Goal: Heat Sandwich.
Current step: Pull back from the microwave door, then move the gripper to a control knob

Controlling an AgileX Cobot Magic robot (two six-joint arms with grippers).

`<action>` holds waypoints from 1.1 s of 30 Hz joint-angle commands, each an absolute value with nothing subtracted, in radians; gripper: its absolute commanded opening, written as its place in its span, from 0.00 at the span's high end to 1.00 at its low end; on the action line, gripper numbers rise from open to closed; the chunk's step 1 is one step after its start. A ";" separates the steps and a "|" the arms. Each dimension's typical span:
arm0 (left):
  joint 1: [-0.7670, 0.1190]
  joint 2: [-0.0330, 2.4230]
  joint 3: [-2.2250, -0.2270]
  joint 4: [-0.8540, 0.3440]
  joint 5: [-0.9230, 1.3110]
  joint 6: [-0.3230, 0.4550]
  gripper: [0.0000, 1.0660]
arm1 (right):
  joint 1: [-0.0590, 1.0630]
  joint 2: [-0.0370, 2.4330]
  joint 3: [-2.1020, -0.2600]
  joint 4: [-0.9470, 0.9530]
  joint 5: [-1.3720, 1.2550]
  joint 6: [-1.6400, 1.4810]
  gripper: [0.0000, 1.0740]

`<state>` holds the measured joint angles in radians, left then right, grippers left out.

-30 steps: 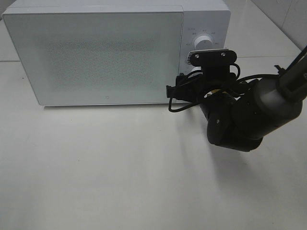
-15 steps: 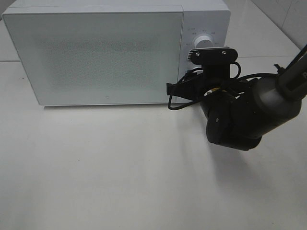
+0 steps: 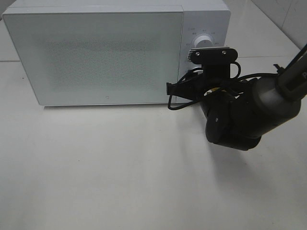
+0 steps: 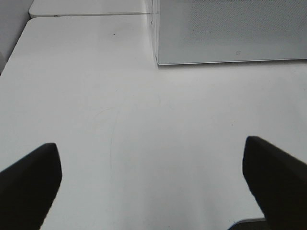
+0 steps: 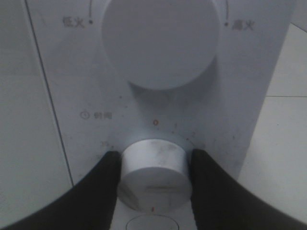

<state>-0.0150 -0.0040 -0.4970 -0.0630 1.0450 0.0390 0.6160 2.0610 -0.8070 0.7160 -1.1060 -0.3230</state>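
My right claw point(image 5: 154, 168) is clamped on the timer knob point(image 5: 153, 179), low centre of the wrist view, one finger on each side, so the right arm turns it. My left claw point(image 4: 152, 179) hangs apart over the table point(image 4: 144, 120). The sandwich is out of sight, likely behind the microwave point(image 3: 96, 57) door.

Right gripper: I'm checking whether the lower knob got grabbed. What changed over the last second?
The right gripper edged up toward the microwave and closed its fingers on the lower knob, one on each side. The microwave stayed shut, and the left gripper stayed open above the table.
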 commanded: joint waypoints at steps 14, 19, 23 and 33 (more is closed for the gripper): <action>-0.012 -0.030 -0.495 -0.060 1.036 0.036 0.09 | 0.616 2.062 -0.828 0.691 -1.121 -0.251 0.92; -0.012 -0.030 -0.495 -0.060 1.036 0.036 0.09 | 0.617 2.062 -0.828 0.674 -1.121 -0.130 0.91; -0.012 -0.030 -0.495 -0.060 1.036 0.036 0.09 | 0.617 2.062 -0.828 0.614 -1.122 0.055 0.91; -0.012 -0.030 -0.495 -0.060 1.036 0.036 0.09 | 0.617 2.062 -0.828 0.557 -1.122 0.521 0.93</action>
